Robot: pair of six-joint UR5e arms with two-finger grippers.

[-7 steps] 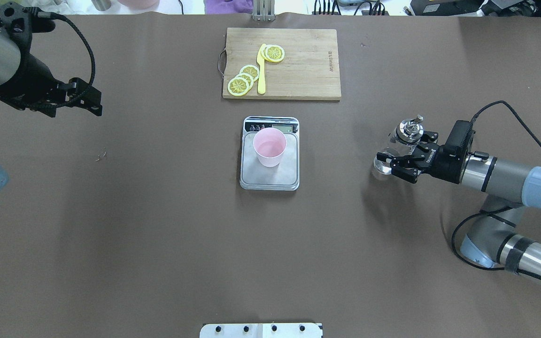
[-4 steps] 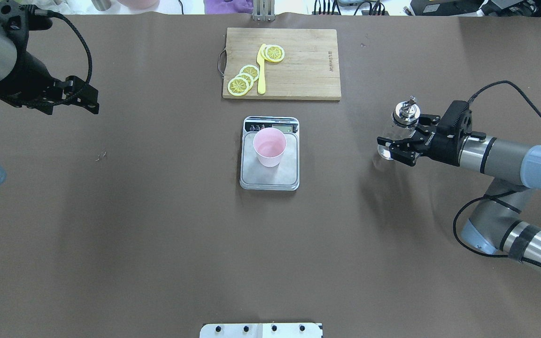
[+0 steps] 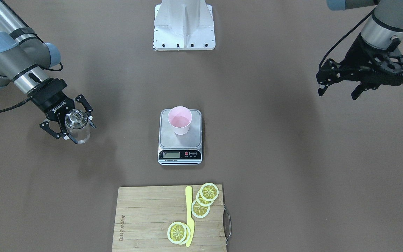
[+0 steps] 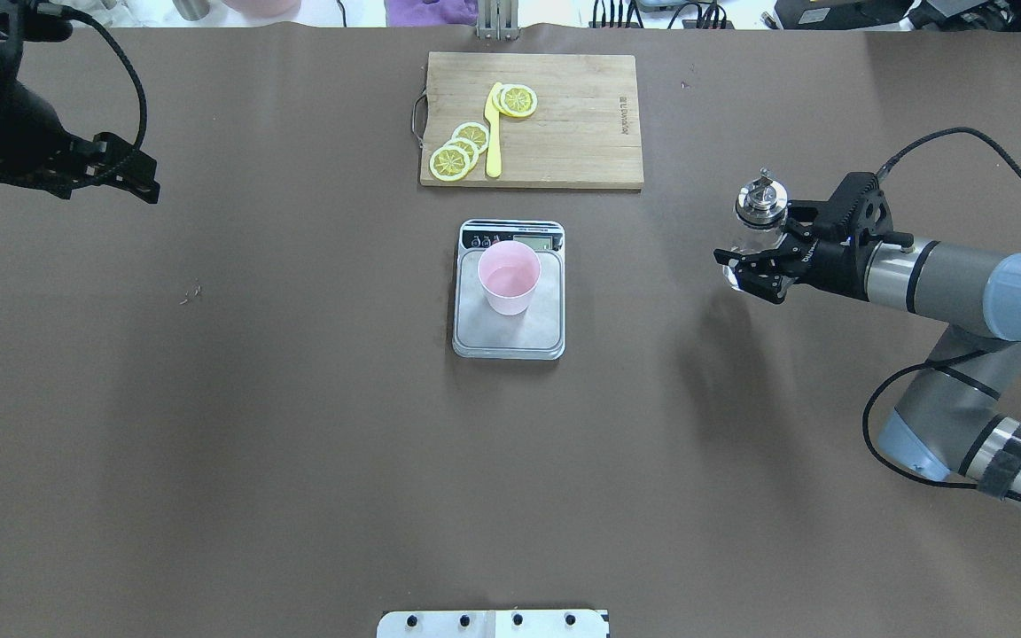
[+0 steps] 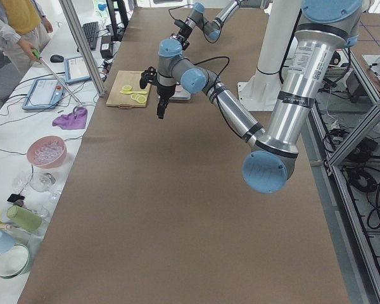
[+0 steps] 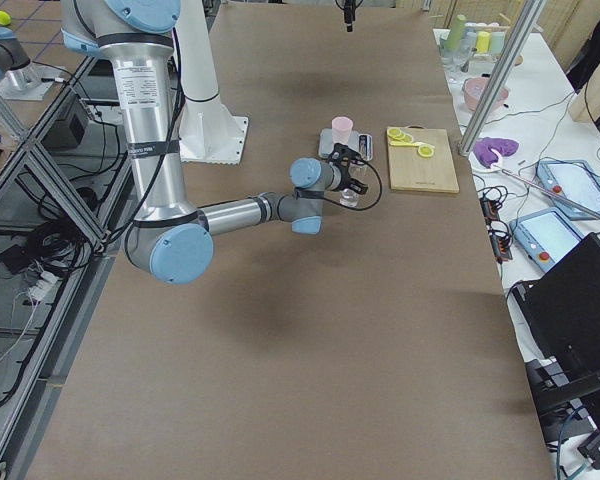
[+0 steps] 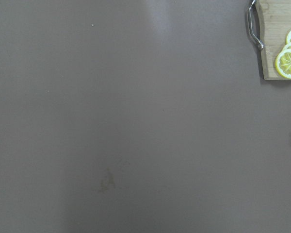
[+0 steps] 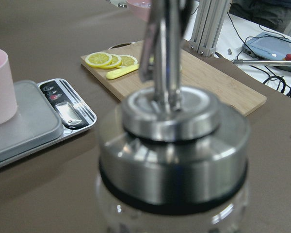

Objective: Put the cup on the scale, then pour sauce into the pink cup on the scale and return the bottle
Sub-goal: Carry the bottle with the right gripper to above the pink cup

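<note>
The pale pink cup (image 4: 509,276) stands upright on the steel scale (image 4: 510,338) at the table's middle; both also show in the front view, cup (image 3: 179,120) on scale (image 3: 179,141). My right gripper (image 4: 745,275) is shut on the clear glass bottle (image 4: 760,206) and holds it nearly upright above the table, well to the right of the scale. In the front view the fingers (image 3: 52,133) flank the bottle (image 3: 77,123). The right wrist view is filled by its metal collar (image 8: 172,145). My left gripper (image 4: 145,182) is open and empty, high at the far left.
A bamboo cutting board (image 4: 564,124) with lemon slices (image 4: 462,149) and a yellow knife (image 4: 494,133) lies beyond the scale. Its corner (image 7: 276,53) shows in the left wrist view. The robot's base plate (image 4: 493,623) sits at the near edge.
My right gripper has carried the bottle away from the robot and brought it from tilted to nearly upright. My left arm has drawn back further to the left and far side.
</note>
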